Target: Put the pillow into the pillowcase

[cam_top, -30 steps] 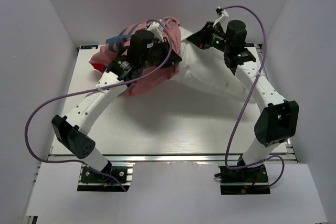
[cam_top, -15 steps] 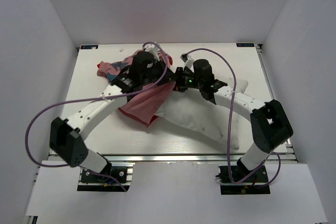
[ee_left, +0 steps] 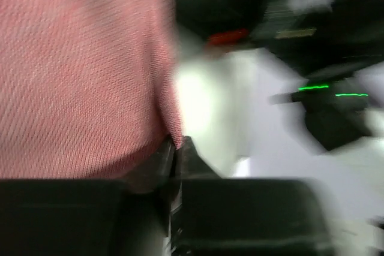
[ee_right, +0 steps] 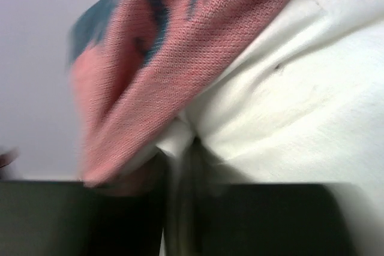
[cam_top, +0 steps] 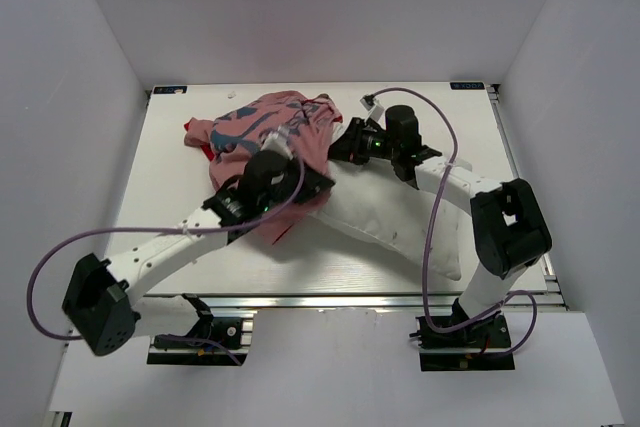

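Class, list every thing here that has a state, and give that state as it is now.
pillow: lying on the table, mostly uncovered, one end under the pillowcase.
pillowcase: crumpled, draped over that end.
left tool: shut on pillowcase.
right tool: opening at pillow.

Plump white pillow (cam_top: 395, 219) lies diagonally, its far-left end covered by the crumpled pink-red, navy-printed pillowcase (cam_top: 262, 125)
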`<state>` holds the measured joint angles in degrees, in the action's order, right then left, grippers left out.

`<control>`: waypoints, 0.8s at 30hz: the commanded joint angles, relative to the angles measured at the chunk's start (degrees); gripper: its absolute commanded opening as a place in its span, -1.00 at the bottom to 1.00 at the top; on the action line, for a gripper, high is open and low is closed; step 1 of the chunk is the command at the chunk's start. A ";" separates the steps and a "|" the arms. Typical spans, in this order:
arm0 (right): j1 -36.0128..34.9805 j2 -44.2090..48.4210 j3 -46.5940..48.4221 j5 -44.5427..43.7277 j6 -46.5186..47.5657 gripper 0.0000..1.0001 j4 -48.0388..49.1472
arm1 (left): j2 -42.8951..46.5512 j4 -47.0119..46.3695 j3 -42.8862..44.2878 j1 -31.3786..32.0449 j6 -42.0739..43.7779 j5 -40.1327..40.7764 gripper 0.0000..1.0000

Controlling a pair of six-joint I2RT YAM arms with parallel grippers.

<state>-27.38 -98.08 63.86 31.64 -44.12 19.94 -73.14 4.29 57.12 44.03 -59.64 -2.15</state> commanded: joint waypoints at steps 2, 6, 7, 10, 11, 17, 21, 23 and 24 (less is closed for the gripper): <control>-0.57 -0.71 2.32 11.30 22.23 -0.22 -3.62 | 9.67 5.63 -13.76 0.62 -7.41 5.04 -0.19; -0.22 4.02 1.81 18.10 47.40 0.19 -18.95 | 12.23 10.89 -12.58 -0.96 -6.55 6.89 0.41; -0.05 5.87 1.54 18.89 52.94 0.39 -22.46 | 12.32 14.74 -10.47 -0.96 -3.15 7.68 0.49; 1.09 13.86 1.97 21.36 69.75 0.61 -33.98 | 10.66 24.75 2.69 -0.96 5.28 11.99 0.52; 1.44 15.88 2.24 21.97 72.04 0.62 -35.66 | 9.78 26.71 6.38 -0.96 7.32 13.04 0.52; 5.13 23.56 2.15 7.09 59.43 0.79 -23.39 | -2.33 35.07 32.50 -1.31 24.20 19.90 0.57; 7.60 16.80 5.83 3.96 56.43 0.79 -22.83 | -18.58 40.33 49.28 -2.63 35.26 17.45 0.58; 9.18 12.24 8.90 4.83 56.34 0.79 -26.17 | -29.47 44.11 60.43 -2.90 38.09 16.22 0.58; 9.79 11.08 9.27 5.27 56.51 0.79 -26.88 | -32.82 48.57 64.30 -2.90 39.76 16.56 0.57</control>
<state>-19.22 -82.43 70.85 39.51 14.00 -4.21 -95.66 39.48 115.77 41.65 -29.58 14.59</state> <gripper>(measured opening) 0.895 0.787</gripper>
